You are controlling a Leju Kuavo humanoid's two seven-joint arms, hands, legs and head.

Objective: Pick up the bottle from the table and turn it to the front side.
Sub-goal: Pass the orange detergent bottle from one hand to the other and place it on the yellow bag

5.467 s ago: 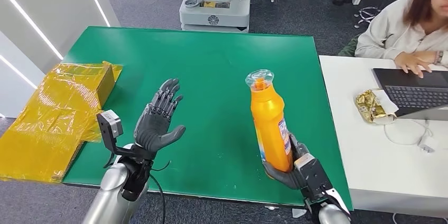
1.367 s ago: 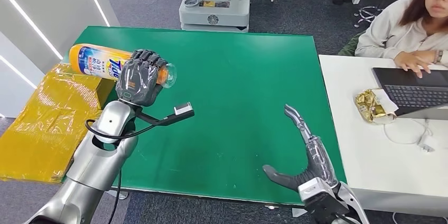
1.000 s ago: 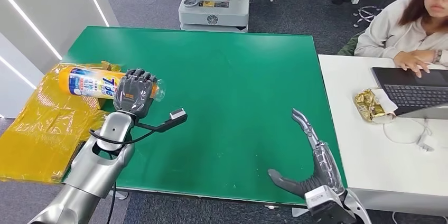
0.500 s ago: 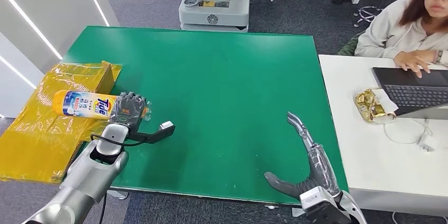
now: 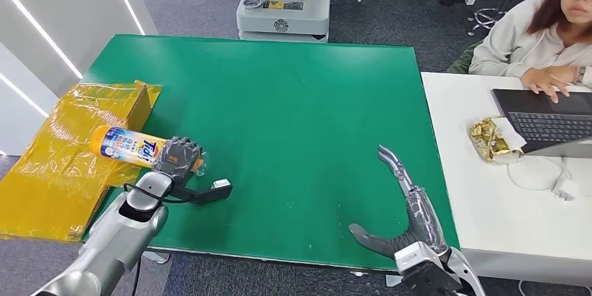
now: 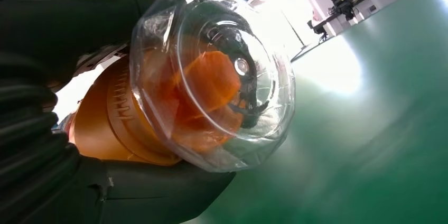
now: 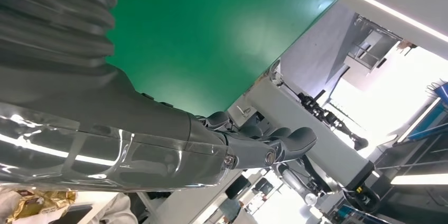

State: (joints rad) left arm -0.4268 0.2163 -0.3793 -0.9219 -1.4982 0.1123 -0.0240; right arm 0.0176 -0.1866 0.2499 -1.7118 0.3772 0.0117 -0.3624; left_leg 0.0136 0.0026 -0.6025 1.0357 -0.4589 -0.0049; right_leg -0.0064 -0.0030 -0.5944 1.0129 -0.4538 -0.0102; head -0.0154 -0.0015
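Here the left hand (image 5: 176, 158) grips the orange plastic detergent bottle (image 5: 129, 146) near its clear-wrapped cap, holding it sideways over the left edge of the green counter (image 5: 293, 121), label facing up, beside yellow plastic-wrapped packaging (image 5: 63, 163). The right hand (image 5: 405, 205) is empty, fingers spread above the counter's near right corner.

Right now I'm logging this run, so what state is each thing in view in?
bottle: on its side, label up, cap end held
left hand: gripping the bottle near its cap
right hand: empty, fingers apart, over the table's near edge
green table: bare in the middle
yellow box: on the table's left end, under the bottle's base end
laptop: open
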